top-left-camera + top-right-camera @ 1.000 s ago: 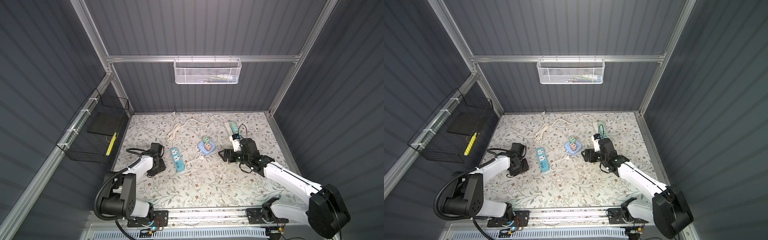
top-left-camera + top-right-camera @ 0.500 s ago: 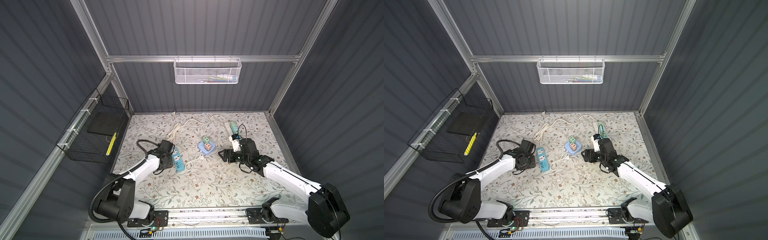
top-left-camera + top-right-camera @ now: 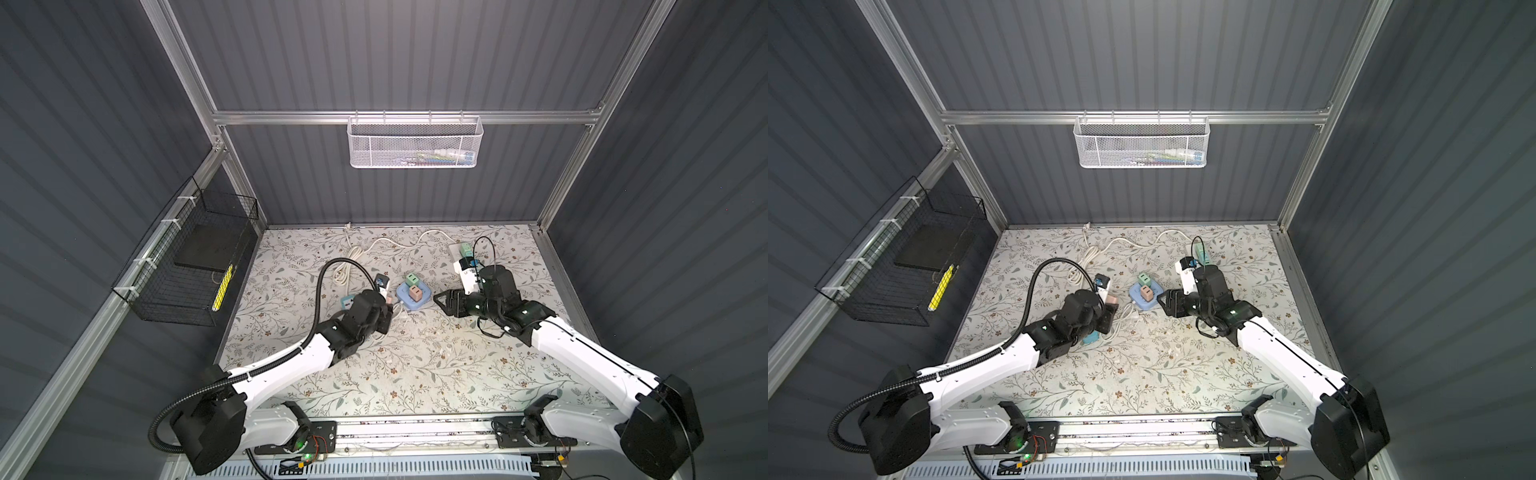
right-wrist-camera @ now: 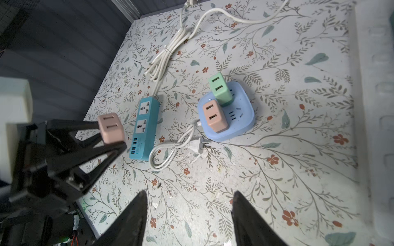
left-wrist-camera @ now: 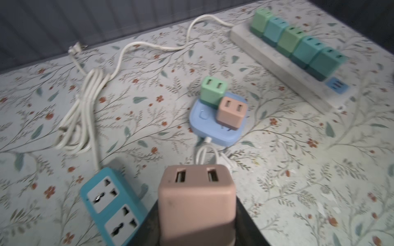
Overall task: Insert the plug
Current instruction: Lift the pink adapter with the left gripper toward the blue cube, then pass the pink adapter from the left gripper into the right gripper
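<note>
Left gripper [image 3: 385, 309], just left of frame centre in both top views: my fingers are clamped on the pink plug [image 5: 197, 198], held off the floral mat [image 3: 415, 374]. The teal power strip [image 5: 110, 208] lies just beside it, partly under my arm.

Right gripper [image 4: 189, 192], just right of centre: fingers apart, nothing between them.

Between the two grippers sits the blue socket hub [image 5: 204, 127], with a green plug [image 5: 213, 90] and a second pink plug [image 5: 231, 112] seated in it.

Farther, upper right of the mat: the white power strip [image 5: 298, 78], carrying a row of plugs.
</note>
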